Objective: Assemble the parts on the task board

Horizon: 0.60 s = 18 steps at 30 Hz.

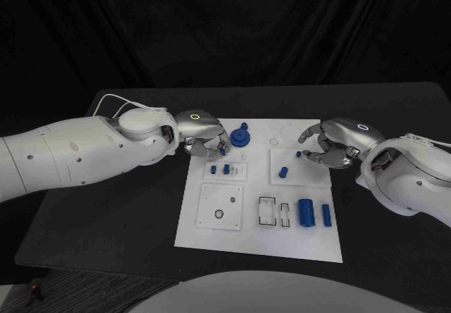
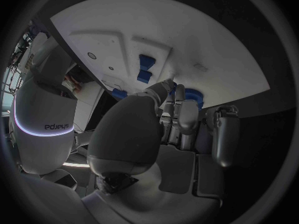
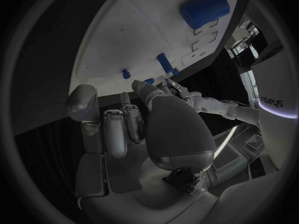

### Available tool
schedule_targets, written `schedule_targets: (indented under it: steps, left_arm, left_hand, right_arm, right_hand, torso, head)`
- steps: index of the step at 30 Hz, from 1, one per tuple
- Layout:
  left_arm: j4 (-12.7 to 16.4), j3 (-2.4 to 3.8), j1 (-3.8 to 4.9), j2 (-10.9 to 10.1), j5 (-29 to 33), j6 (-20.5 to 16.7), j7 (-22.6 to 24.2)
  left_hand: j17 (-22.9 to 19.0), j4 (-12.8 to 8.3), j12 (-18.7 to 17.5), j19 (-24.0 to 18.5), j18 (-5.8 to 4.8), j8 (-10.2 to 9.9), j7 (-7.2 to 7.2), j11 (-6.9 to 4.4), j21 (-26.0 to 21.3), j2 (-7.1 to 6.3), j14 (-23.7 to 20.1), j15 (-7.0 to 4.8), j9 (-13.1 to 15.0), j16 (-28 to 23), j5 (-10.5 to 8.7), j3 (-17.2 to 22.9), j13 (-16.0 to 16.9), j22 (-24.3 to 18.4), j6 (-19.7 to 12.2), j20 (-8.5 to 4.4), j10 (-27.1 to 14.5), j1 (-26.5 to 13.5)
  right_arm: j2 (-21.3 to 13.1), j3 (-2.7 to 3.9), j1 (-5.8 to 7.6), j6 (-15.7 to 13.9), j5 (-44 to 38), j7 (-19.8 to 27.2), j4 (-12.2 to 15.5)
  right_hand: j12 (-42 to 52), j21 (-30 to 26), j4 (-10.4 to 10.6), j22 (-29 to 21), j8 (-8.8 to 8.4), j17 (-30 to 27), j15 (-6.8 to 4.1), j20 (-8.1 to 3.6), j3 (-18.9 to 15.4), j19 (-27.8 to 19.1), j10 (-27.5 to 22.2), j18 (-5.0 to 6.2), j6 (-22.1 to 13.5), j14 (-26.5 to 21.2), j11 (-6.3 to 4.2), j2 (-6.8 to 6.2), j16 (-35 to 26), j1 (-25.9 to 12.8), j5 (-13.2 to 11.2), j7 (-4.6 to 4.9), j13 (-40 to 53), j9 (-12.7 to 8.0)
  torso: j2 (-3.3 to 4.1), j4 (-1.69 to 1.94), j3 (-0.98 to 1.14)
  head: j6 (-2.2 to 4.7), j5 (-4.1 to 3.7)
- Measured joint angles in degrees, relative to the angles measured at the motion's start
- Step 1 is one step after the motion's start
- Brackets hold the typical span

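Observation:
The white task board (image 1: 263, 225) lies in the middle of the black table. My left hand (image 1: 201, 135) is over the board's far left corner, fingers curled down, and pinches a small blue part (image 1: 223, 149) (image 2: 192, 96) between thumb and fingertips. A blue round part (image 1: 242, 137) stands just right of it. My right hand (image 1: 331, 147) hovers at the far right of the board with fingers apart and nothing in them; a small blue knob (image 1: 299, 155) (image 3: 126, 73) sits just off its fingertips. A blue peg (image 1: 284, 173) (image 3: 163, 62) stands close by.
Two short blue pegs (image 1: 220, 169) (image 2: 145, 68) stand in a plate on the board's left. A thick blue cylinder (image 1: 306, 212) (image 3: 204, 10) and a thin one (image 1: 327, 215) lie at the near right. A square plate with a hole (image 1: 221, 206) sits at the near left.

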Motion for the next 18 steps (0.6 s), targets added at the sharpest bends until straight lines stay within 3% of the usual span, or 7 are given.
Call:
schedule_targets:
  steps: [18]
  left_arm:
    - [0.15,0.0,-0.22,0.18,0.04,0.48,0.02]
  left_hand:
    - [-0.17,0.0,-0.23,0.0,0.0,-0.23,0.09,0.0,-0.23,0.07,-0.41,0.01,-0.09,-0.23,0.0,0.0,-0.17,0.0,-0.11,0.0,0.01,-0.53]
  right_arm:
    - [0.09,0.0,-0.14,0.09,0.0,-0.01,-0.05]
  right_hand:
    - [0.0,-0.28,0.0,-0.01,0.0,0.0,0.0,0.01,0.0,0.01,0.0,0.0,0.0,0.0,0.0,0.0,-0.23,0.0,0.0,0.0,0.0,-0.11]
  torso:
    - [0.0,0.0,0.03]
  head:
    - [0.0,0.07]
